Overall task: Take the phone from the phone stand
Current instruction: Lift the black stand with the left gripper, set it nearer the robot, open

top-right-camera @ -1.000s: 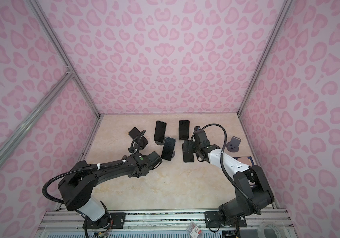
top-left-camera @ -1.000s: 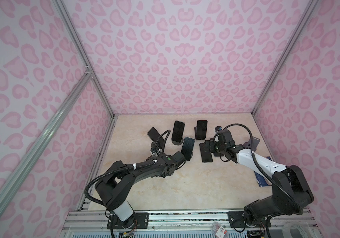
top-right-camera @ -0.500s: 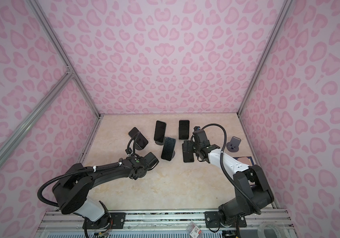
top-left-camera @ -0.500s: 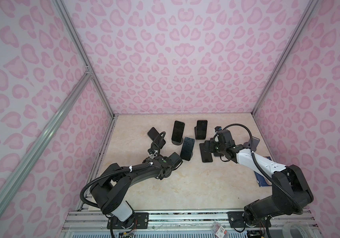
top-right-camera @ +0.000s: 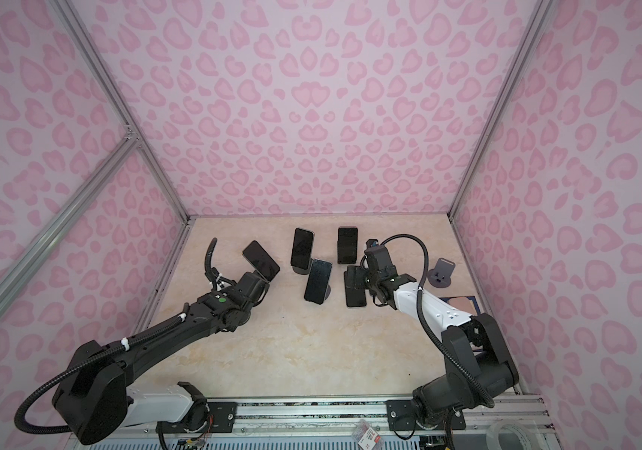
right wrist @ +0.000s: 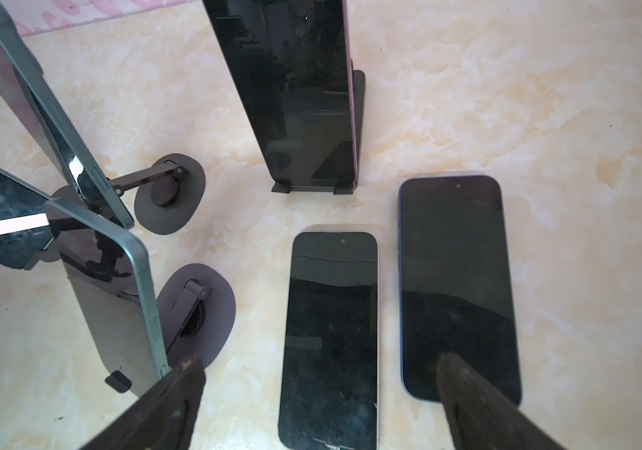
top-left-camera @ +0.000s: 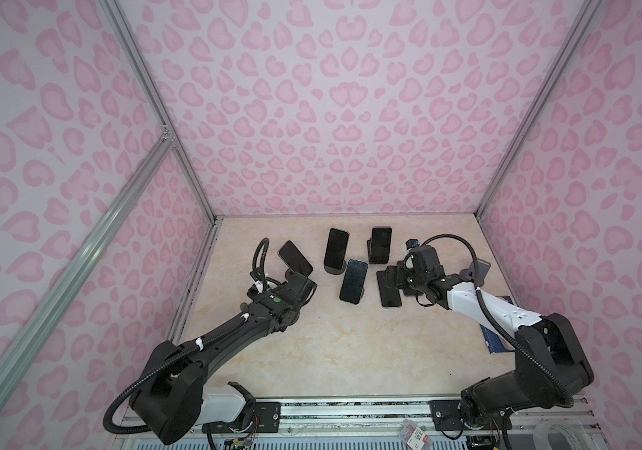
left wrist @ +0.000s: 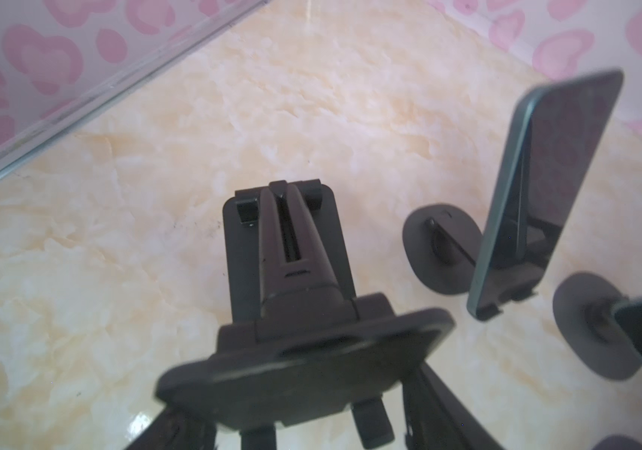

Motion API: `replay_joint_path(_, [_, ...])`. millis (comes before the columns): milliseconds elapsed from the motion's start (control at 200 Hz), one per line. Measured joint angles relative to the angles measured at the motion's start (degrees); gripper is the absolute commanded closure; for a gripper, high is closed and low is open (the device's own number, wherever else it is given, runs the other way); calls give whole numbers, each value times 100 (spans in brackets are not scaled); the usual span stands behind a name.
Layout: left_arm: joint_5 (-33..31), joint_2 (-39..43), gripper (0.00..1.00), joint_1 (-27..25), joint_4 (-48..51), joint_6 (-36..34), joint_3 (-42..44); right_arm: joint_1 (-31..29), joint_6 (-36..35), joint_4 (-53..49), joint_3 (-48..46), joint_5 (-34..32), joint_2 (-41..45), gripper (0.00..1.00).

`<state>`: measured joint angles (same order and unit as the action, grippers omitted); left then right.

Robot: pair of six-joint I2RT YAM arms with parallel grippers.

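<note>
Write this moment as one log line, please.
left hand: shut, at leftmost phone's near end, contact unclear | right hand: open above flat phones

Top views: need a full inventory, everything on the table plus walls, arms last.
phones on stands: 4, dark screens, clustered in the table's far half; leftmost phone sits at an angle.
loaded stands: 4, one black, three grey with round bases, under those phones.
flat phones: 2, one pale-edged, one blue-edged, side by side, screens up, right of the cluster.
empty stands: 2, one black at the left gripper, one grey, right side of the table, beyond the right arm.
blue flat item: 1, right table edge, partly under the right arm.
table: 1, beige marble.
walls: pink heart print, three sides.
left gripper: 1, black, shut, at the leftmost phone's near end; contact unclear.
right gripper: 1, black, open, over the flat phones.
</note>
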<state>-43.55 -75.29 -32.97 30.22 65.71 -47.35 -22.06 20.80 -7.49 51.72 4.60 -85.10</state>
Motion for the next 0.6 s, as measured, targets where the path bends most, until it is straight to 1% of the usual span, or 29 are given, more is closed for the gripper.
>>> replay_joint_path(125, [76,46,38,595,-514,-494,-20,0,0,37,0,15,42,5])
replay_joint_path(255, [184,-245,39,1248,-946,-898,-273,0,0,39,-22,15,70,6])
replay_joint_path(425, [597,-905,39,2236,-1084,-898,-719,0,0,61,-63,15,122,8])
replay_joint_path(600, [1132,-1471,39,2767,-1088,-763,-1091,0,4,127,-166,20,236,8])
